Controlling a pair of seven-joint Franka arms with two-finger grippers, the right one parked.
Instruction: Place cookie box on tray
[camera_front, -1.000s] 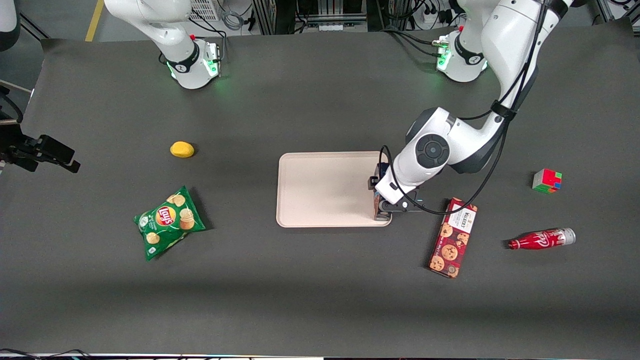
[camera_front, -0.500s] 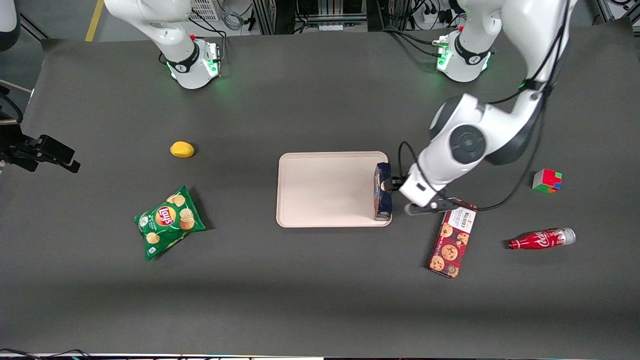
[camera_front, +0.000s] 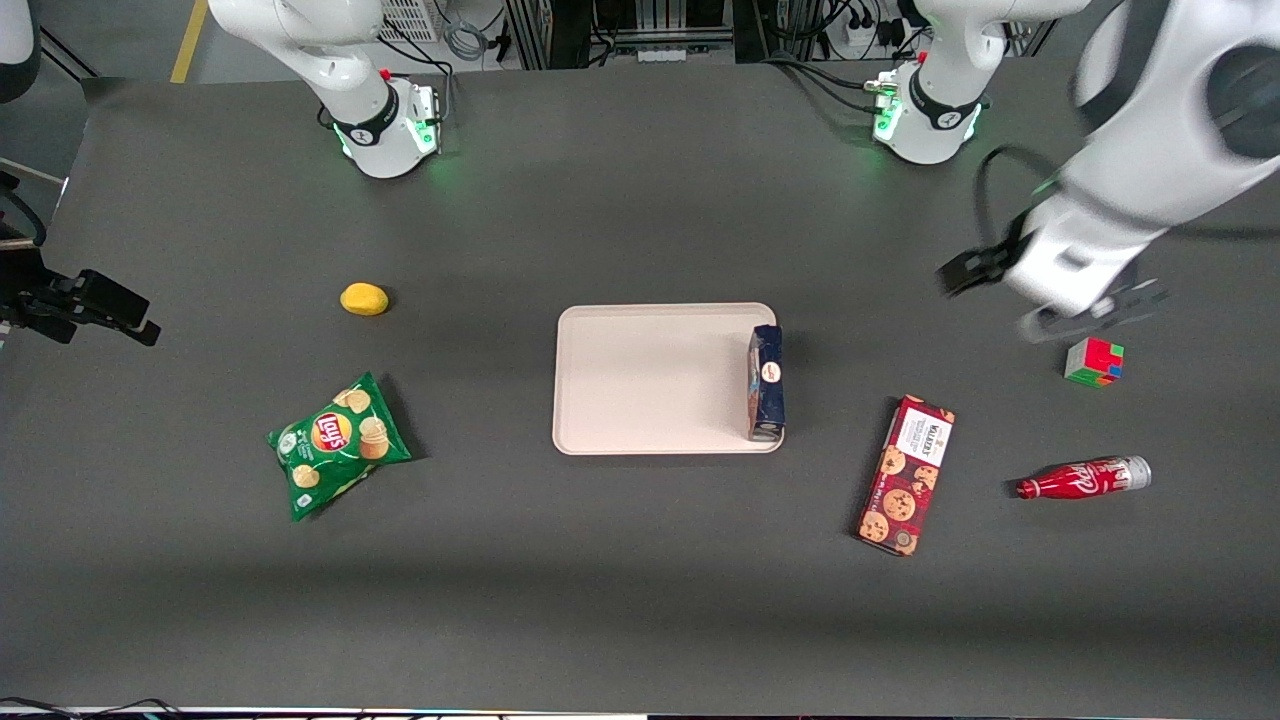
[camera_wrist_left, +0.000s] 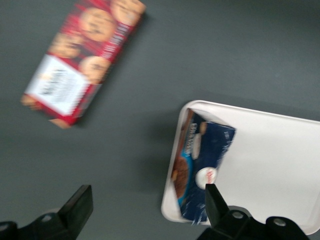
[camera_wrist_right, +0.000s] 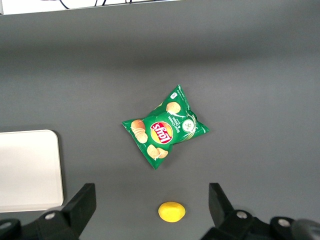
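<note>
Your gripper (camera_front: 1040, 295) hangs high over the table near the cube (camera_front: 1094, 361), well apart from the tray (camera_front: 650, 378), fingers spread wide with nothing between them. The cookie box (camera_front: 767, 383) sits in the tray, standing on a long narrow side right along the rim at the working arm's end, so the task looks done to me. Risks from here: the box is on edge and hugging the rim, so any bump to the tray or a low pass of the arm could tip it flat, maybe out onto the table. I can't tell whether its base is fully inside the rim or partly riding on it; if riding, it may slide off by itself. Don't drop straight down either, the cube is near you, off to the side. Writing: the box shows a round white logo (camera_wrist_left: 206, 175), text unreadable. The red box (camera_front: 906, 475) has a white label reading something like "Walkers", blurry, not certain. The chips bag (camera_front: 337, 443) reads "Lay's". The red bottle (camera_front: 1082, 477) carries white script that looks like Coca-Cola. The lemon (camera_front: 364, 298) has no marking.
</note>
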